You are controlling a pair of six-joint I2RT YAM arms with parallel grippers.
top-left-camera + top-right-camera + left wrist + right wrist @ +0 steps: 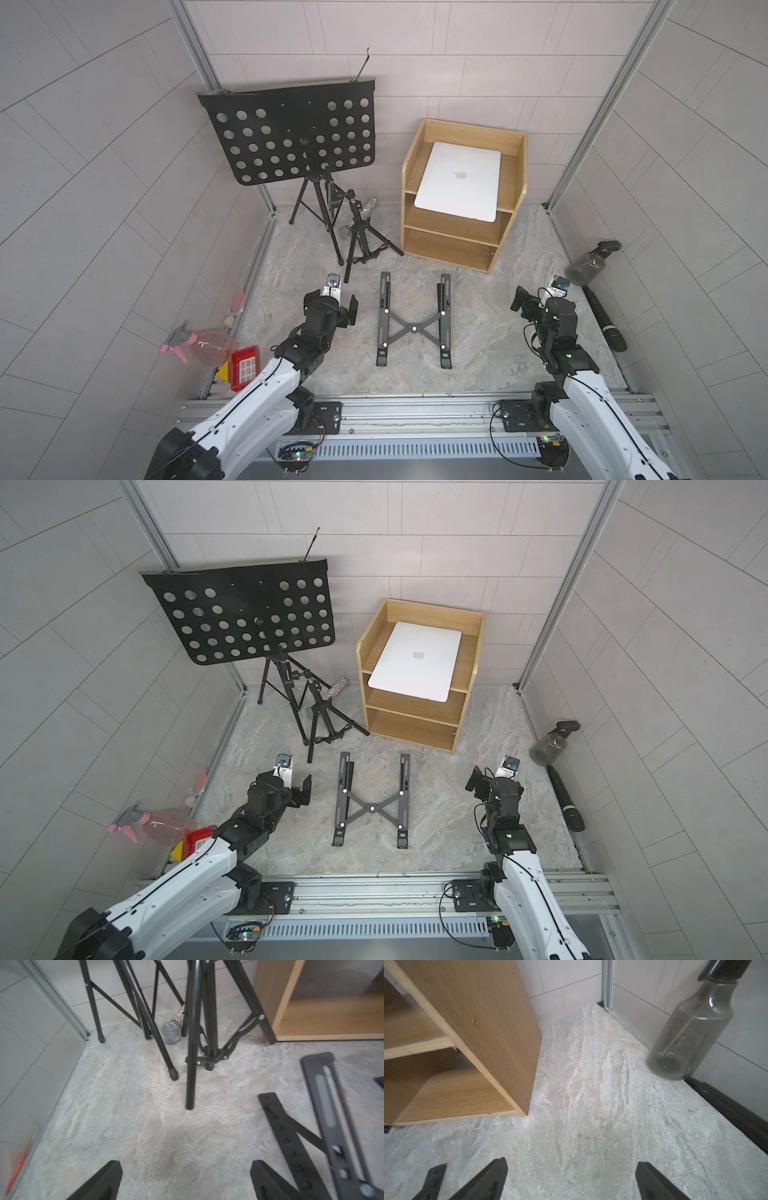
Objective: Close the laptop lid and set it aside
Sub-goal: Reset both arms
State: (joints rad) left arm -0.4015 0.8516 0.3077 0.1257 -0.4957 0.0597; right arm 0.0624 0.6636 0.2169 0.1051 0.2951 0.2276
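the laptop (459,183) lies closed on top of the wooden shelf (451,251) (logo up); left tool (185,1180) and right tool (571,1180) both stand apart, holding nothing.

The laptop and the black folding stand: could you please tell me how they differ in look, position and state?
The laptop is a solid silver-white slab; the folding stand is an open black frame. The laptop lies shut atop the wooden shelf unit; the stand sits unfolded on the tabletop. Neither is held.
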